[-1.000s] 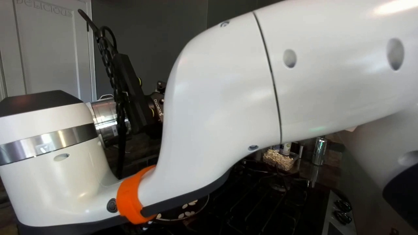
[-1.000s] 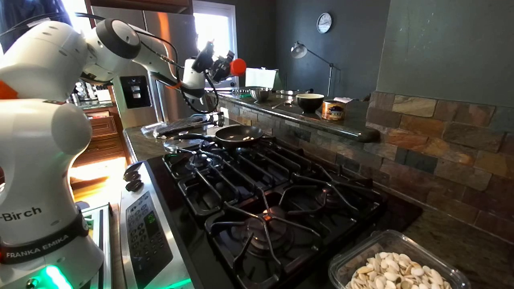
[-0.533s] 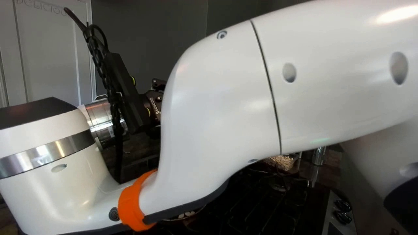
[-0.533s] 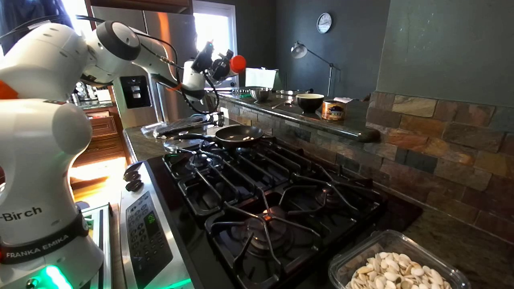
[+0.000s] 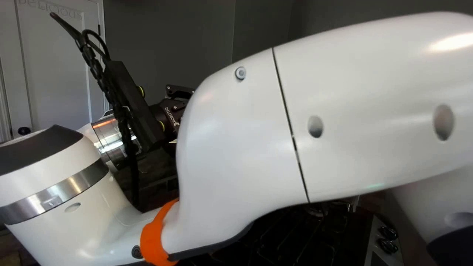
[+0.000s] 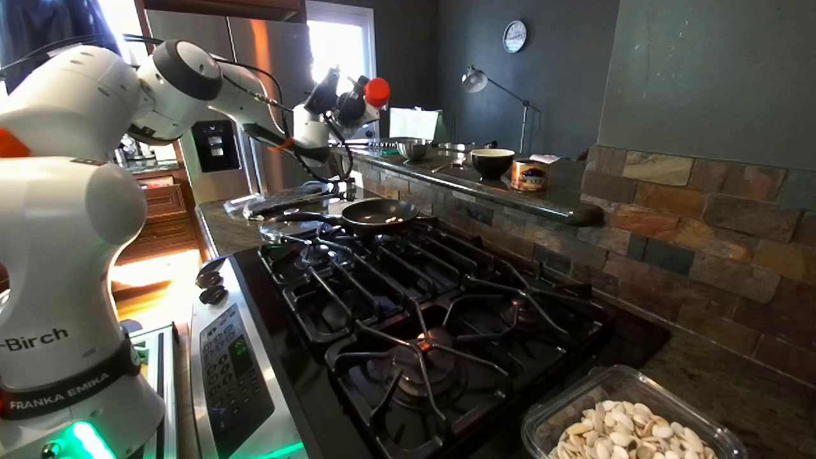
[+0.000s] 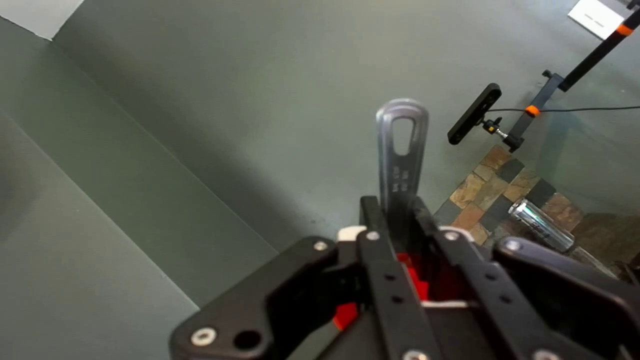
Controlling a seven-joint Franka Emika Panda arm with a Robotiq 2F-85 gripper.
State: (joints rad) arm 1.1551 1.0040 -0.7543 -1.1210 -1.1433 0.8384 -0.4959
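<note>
Wrist view shows the gripper (image 7: 395, 215) pinched nearly together on a flat grey handle (image 7: 402, 172) that pokes past the tips toward 12 o'clock. In an exterior view, a round red cup (image 6: 377, 92) is right at the gripper; the handle may belong to it, but I can't be sure.

Just now, the cup is a bit higher than a second ago. In an exterior view, the white arm (image 5: 236, 147) sits lower than before and blocks more of the stove (image 5: 284, 236). So I think the cup is tipping up in the air, with nothing let go.

From the cup, a black pan (image 6: 376, 207) is at 6 o'clock, a metal bowl (image 6: 413, 152) at 5, and a dark bowl (image 6: 492, 167) and a can (image 6: 529, 177) at 4. The bowls and can stand on a ledge (image 6: 567, 197), a hard edge to watch. A clear tub (image 6: 542, 413) with pale seeds (image 6: 637, 433) is well away at 5.

From the handle, a small black camera (image 7: 475, 114) is at 2, stone tiles (image 7: 492, 195) between 3 and 4. Grey wall (image 7: 280, 100) lies from 9 to 12, so that side seems roomier; how far off, I can't tell.
</note>
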